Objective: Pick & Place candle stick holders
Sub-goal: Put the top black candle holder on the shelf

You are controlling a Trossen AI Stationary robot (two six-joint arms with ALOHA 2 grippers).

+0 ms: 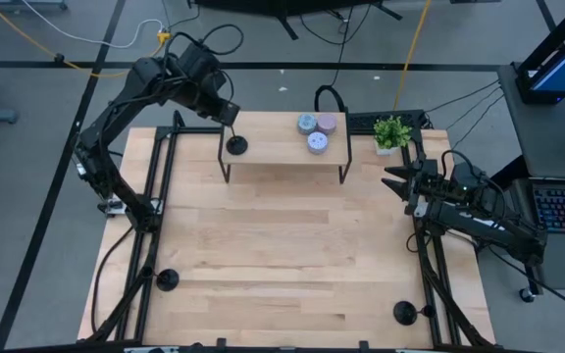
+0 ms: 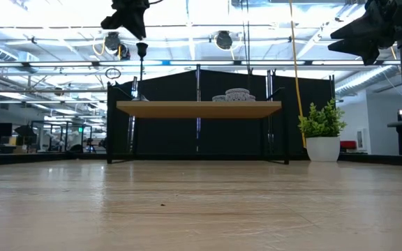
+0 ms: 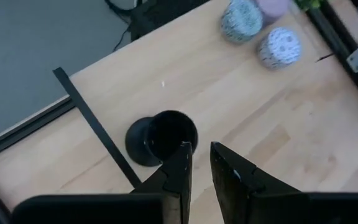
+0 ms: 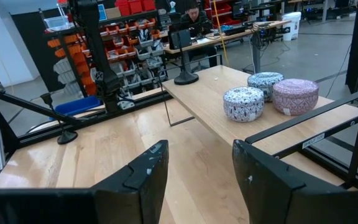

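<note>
Left pincer hovers nearly closed, empty, directly above one candle stick holder standing on the shelf; two holders remain on the tabletop, well apart from it.

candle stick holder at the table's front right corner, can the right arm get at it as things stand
Probably yes. The candle stick holder stands alone on bare table, on the same side as the right pincer, which hangs open and empty above the table edge. Nothing lies between them; the raised shelf sits farther back.

Grey floor around the table; bright ceiling lights; perhaps red storage bins behind.
</note>
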